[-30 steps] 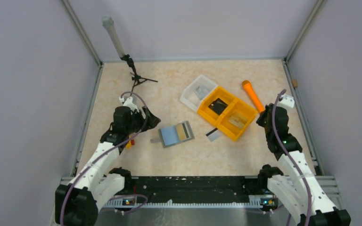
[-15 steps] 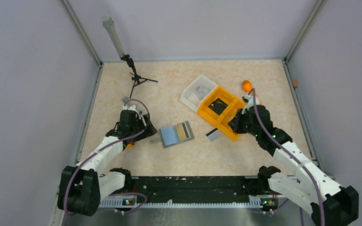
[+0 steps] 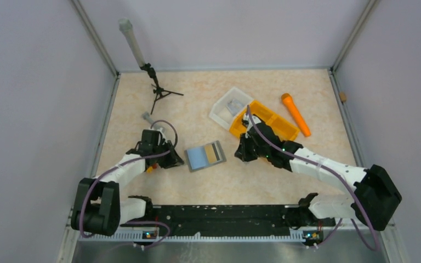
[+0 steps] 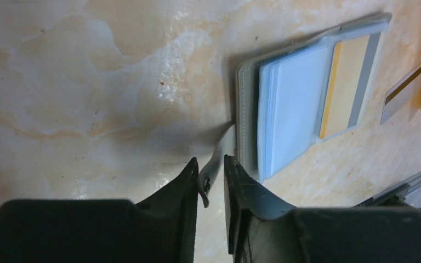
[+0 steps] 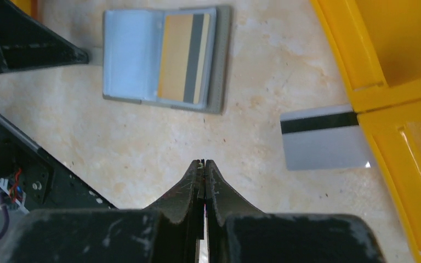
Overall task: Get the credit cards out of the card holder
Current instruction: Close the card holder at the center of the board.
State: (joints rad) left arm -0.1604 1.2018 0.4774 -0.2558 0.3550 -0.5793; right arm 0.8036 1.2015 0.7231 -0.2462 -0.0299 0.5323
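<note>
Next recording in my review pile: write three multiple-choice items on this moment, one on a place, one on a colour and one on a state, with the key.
1. The loose striped card lies:
A) in the clear tray
B) on the table beside the orange bin
C) standing on edge

2. The card showing in the open card holder is:
A) tan with a grey stripe
B) red
C) green

3. The right gripper is:
A) wide open
B) shut on a card
C) shut, holding nothing

Key: B, the right wrist view shows it flat by the bin's wall; A, tan and grey show in the holder's panel; C, the fingertips meet with nothing between them.
</note>
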